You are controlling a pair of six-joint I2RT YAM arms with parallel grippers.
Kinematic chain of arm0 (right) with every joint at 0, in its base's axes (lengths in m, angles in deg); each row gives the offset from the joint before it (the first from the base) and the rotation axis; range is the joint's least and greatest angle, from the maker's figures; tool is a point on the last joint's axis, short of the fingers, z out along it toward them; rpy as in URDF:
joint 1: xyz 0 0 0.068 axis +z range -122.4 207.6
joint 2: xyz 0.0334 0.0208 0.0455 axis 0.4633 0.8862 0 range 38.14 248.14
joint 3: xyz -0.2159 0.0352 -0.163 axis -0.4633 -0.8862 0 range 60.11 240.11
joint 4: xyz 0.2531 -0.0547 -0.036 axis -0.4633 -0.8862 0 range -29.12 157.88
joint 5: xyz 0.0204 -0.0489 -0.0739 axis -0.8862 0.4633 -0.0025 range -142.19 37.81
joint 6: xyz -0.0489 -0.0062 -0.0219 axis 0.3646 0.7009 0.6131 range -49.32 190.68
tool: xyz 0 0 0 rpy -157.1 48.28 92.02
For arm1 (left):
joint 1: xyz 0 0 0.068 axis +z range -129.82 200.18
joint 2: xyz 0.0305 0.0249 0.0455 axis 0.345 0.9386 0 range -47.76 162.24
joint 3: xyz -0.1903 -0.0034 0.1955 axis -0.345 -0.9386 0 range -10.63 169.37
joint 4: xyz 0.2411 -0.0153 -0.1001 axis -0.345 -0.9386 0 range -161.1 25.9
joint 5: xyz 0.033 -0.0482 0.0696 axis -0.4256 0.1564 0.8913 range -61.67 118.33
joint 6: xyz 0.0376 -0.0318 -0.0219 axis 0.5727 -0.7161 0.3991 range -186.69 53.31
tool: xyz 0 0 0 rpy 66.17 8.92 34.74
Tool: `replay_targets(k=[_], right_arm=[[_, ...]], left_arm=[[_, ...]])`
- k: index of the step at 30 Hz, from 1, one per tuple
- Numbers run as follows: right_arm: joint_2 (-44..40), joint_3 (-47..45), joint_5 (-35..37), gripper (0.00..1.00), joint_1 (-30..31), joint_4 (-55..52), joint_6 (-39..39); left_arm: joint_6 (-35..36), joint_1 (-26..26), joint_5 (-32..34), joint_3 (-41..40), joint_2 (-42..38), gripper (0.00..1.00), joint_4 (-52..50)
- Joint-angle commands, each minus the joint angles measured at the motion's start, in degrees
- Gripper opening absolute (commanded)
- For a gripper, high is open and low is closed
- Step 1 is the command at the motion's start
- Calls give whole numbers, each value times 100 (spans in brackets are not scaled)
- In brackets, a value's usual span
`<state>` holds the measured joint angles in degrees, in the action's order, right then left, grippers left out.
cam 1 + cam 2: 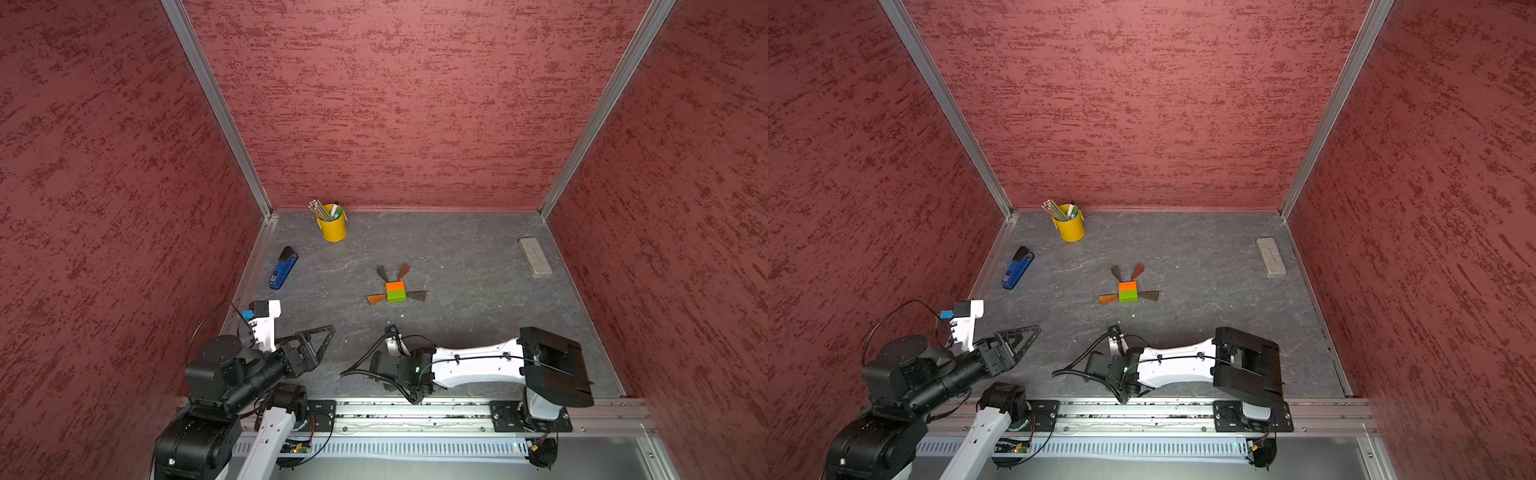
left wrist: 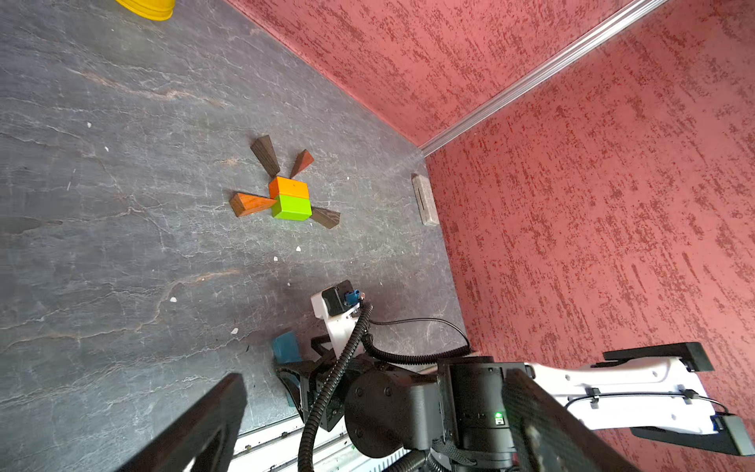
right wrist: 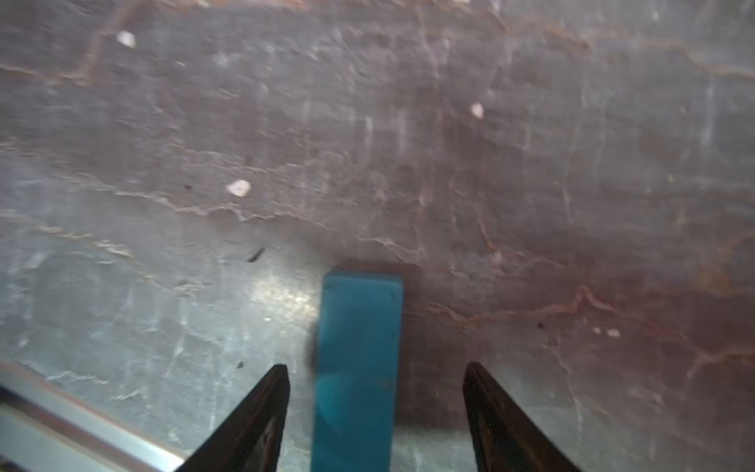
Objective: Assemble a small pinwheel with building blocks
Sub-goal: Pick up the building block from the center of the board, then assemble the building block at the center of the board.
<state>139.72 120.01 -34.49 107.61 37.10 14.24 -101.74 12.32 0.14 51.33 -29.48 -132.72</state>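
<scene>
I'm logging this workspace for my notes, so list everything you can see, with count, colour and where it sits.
orange block: one, orange, table centre, against the green block's far side
green block: one, green, table centre
wedges: four, brown, fanned around the two blocks
bar: one, blue, flat near the table's front edge
bucket: one, yellow, far left corner, holding pencils
stapler: one, blue and black, left side
eraser: one, grey, far right
table: one, dark grey
walls: three, red
left end effector: one, black, front left, open, empty
right end effector: one, black, open, astride the bar without touching it
</scene>
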Motion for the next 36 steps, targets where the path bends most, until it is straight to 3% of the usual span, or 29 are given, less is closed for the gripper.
replay_targets(k=[1,5,6,8,12,16,22,28,36], right_arm=[[182,311,30,67,161,-570,-494],[531,615,8,60,226,-706,-361],[569,649,-26,53,226,-669,-350],[617,696,-1,28,226,-678,-420],[376,607,178,17,65,-775,-592],[-272,182,165,16,-485,-474,-594],[-864,-50,-211,15,-1487,169,12],[-267,583,-584,17,-1982,-118,595],[522,1253,-637,17,-2130,-291,1102]], left_arm=[[-91,-39,164,58,-144,100,-117],[-91,-66,215,32,-167,100,-117],[-87,-80,225,38,-163,100,-123],[-69,-95,277,67,-172,100,-143],[-50,-146,344,66,-202,100,-130],[-53,-194,340,-88,-233,100,35],[93,-335,400,-430,-107,100,473],[-144,-365,274,-1076,186,100,715],[-672,-280,-14,-1797,255,100,1519]])
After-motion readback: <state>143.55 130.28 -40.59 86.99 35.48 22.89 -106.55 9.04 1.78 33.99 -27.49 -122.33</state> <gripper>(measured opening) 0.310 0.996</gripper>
